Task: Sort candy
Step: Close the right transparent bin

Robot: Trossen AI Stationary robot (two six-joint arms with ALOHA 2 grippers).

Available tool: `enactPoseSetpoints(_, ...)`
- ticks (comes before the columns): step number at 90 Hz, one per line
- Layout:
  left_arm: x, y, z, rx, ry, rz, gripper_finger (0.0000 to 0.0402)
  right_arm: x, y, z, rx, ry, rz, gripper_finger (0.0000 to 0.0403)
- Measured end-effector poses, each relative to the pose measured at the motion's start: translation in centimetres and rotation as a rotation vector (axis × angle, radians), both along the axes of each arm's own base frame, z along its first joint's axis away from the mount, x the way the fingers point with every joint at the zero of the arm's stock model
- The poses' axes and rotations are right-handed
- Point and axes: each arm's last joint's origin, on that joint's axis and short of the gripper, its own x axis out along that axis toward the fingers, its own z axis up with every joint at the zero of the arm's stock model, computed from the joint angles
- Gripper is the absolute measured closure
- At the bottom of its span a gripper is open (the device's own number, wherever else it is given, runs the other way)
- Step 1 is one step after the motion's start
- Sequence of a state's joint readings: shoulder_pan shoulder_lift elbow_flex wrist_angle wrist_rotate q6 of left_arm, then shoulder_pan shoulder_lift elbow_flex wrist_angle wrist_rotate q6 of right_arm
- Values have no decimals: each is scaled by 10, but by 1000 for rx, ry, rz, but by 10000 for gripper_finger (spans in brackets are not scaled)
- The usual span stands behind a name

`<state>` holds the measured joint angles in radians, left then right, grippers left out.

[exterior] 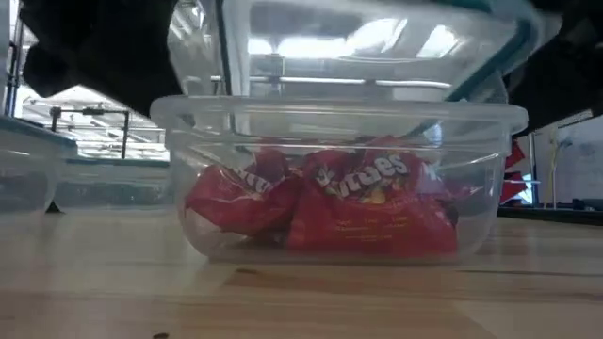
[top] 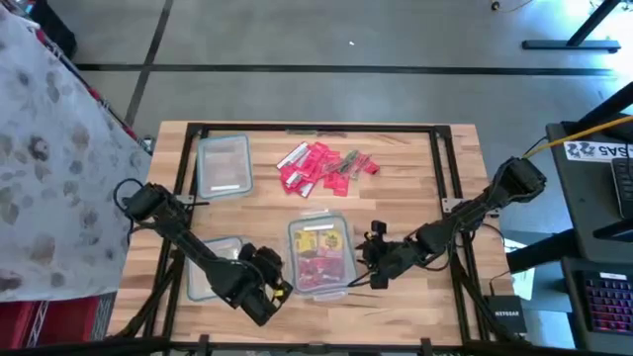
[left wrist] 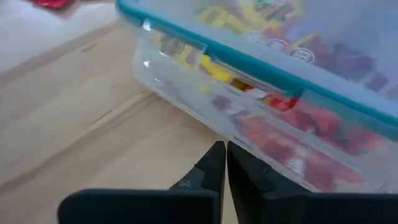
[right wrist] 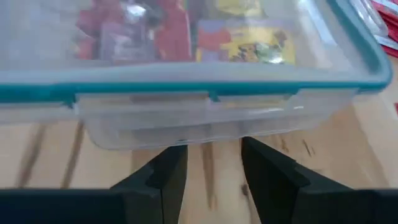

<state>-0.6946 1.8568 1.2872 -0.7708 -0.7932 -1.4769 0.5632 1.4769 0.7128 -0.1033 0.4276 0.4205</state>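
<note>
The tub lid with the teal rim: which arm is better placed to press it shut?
Probably the right. The right gripper is open and faces the lid squarely on the tub; the left gripper is shut, at one corner.

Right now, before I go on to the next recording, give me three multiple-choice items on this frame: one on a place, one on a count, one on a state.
1. Where does the loose candy lie?
A. Far side of the table, beyond the filled tub
B. On the floor
C. Inside the left tub

2. How many clear tubs are on the table?
A. One
B. Three
C. Five

3. How do the left gripper's fingers stand?
A. Wide apart
B. Closed together
C. Clamped on a candy

Answers:
1 A, the red pile sits past the filled tub in the high view.
2 B, the filled tub, one at far left, one under the left arm.
3 B, no gap shows between them.
</note>
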Motion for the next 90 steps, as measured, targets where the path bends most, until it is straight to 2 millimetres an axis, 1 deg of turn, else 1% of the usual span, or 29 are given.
enactPoseSetpoints(16,-7,-5,3,12,20,-5,402,1,9,8,10,-13,50,265)
enactPoseSetpoints(25,-12,-5,3,17,38,10,402,-2,16,11,-3,-12,83,265)
enactPoseSetpoints(37,-16,-5,2,18,46,35,402,-6,22,12,-30,-19,83,265)
enactPoseSetpoints(56,-15,2,-2,27,55,54,402,-9,18,10,-102,-16,31,265)
enactPoseSetpoints(70,-13,6,-5,32,61,68,402,-7,17,10,-101,-20,13,265)
enactPoseSetpoints(90,-13,7,-6,46,52,74,402,-9,16,8,-112,1,11,265)
